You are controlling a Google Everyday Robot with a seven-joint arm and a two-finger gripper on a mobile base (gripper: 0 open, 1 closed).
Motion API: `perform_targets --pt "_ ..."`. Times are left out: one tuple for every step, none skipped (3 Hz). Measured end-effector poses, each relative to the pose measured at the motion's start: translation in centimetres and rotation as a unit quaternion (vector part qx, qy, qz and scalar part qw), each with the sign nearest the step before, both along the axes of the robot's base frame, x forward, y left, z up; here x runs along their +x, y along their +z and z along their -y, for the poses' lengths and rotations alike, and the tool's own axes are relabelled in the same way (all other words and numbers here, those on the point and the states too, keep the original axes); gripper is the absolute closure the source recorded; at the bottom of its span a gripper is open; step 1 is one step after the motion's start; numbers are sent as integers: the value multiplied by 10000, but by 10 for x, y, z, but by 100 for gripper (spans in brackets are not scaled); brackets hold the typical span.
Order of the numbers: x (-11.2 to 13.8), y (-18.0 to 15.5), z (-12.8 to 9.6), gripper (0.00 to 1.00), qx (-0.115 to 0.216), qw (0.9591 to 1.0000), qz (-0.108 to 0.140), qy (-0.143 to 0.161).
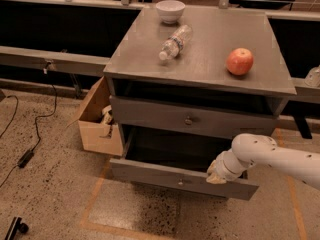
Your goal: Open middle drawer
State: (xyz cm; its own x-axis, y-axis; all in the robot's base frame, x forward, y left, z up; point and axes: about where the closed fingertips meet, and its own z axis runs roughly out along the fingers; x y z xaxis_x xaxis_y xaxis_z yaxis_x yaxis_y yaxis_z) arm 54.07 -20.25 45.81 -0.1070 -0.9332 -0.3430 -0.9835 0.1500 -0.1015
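Observation:
The grey cabinet (200, 59) shows two drawer fronts. The upper one (150, 115) is shut, with a round knob (188, 120). Below it the middle drawer (150, 173) stands pulled out, its dark inside showing and its small knob (181, 182) at the centre of the front. My gripper (216, 174), at the end of the white arm (280, 160) that comes in from the right, sits at the top edge of this drawer's front, right of the knob. Anything under the pulled-out drawer is hidden.
On the cabinet top lie a red apple (240, 61), a plastic bottle (175, 42) on its side and a white bowl (170, 10). A cardboard box (95, 126) stands against the cabinet's left side. A black cable (35, 134) runs over the floor at the left.

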Motion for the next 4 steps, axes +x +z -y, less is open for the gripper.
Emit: perform_targets --pt "-2 3 -4 77 14 10000 -11 -3" --pt "-2 3 -4 53 14 10000 -11 -2" --pt "-1 13 -10 55 36 10000 7 -3" --pt "2 22 -9 78 34 10000 57 -19"
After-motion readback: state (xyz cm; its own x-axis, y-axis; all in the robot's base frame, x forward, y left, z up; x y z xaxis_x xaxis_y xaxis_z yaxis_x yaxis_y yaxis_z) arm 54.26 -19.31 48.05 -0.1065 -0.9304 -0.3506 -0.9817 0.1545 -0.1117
